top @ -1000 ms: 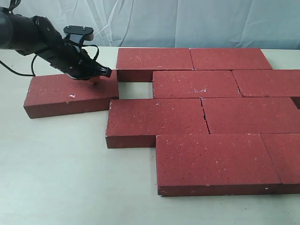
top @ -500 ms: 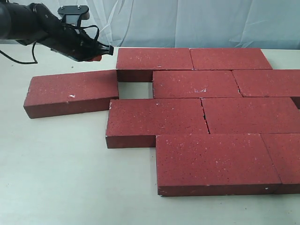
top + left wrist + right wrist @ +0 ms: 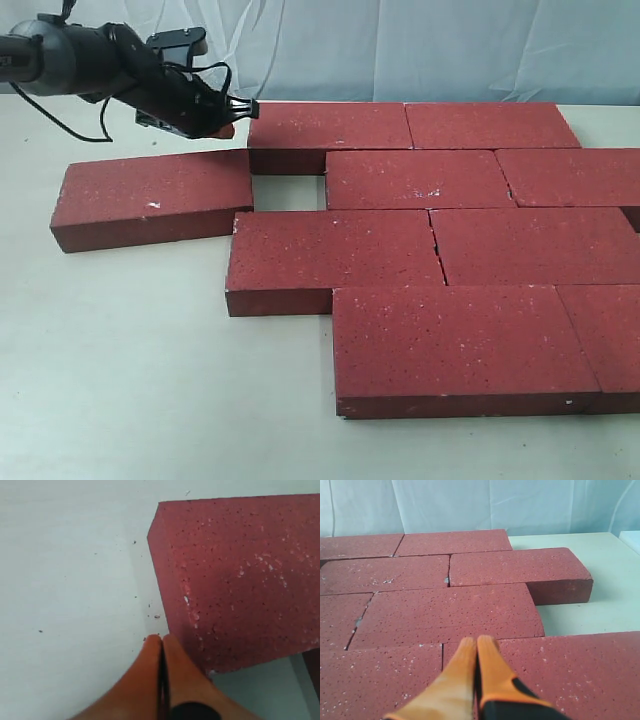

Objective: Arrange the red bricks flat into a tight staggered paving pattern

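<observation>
The left claw (image 3: pixel 243 108), its orange fingers (image 3: pixel 150 660) pinched together on nothing, sits with its tip just beside the end edge of the back-row brick (image 3: pixel 328 126), with bare surface (image 3: pixel 130 340) open on its other side. Nearer the camera from it lies the loose brick (image 3: pixel 150 195), slightly skewed, with a bare pocket (image 3: pixel 288 192) between its end and the paved red bricks (image 3: pixel 440 250). The right claw (image 3: pixel 476 641), likewise pinched empty, hovers over tight seams, with open surface ahead past a stepped brick edge

rightmost red bricks (image 3: pixel 608 335) partly beyond the exterior view's right edge
</observation>
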### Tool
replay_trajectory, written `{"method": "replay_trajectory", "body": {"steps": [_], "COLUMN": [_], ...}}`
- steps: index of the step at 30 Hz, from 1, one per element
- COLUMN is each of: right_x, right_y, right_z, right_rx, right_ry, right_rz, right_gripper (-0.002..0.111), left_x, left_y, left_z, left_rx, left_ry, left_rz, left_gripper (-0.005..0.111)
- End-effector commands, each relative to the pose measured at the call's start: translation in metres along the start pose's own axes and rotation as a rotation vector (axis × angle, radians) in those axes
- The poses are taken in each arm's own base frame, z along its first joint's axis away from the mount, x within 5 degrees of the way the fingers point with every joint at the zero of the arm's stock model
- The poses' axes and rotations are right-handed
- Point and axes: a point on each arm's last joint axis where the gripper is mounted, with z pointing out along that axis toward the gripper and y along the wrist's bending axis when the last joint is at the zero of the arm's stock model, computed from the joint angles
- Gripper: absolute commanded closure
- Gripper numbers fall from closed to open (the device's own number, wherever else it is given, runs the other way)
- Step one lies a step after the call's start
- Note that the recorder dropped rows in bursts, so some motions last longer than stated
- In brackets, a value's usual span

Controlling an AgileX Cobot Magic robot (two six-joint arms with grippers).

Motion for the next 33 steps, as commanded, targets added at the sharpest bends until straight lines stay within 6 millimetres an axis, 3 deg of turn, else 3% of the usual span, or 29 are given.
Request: {"method": "replay_trajectory", "body": {"steps": [1, 13, 25, 33], "right_x": [0.000, 0.000, 0.000, 0.000], "right_y": [0.000, 0.000, 0.000, 0.000], "right_z": [0.000, 0.000, 0.000, 0.000], "right_rx": [-0.005, -0.004, -0.004, -0.005], "right_ry": [-0.011, -0.011, -0.011, -0.011], "right_rz": [-0.007, -0.008, -0.008, -0.006], "right_gripper": [0.109, 0.109, 0.109, 0.109], "left_x": [0.001, 0.009, 0.005, -0.018], "left_y": [-0.003, -0.003, -0.009, 0.000], "left_z": [0.006, 0.007, 0.005, -0.026], "left_rx": [0.015, 0.026, 0.079, 0.065], "left_ry": [0.036, 0.114, 0.089, 0.013], "left_rz": [0.005, 0.095, 0.052, 0.009], "left_gripper": [0.107, 0.107, 0.107, 0.107]}}
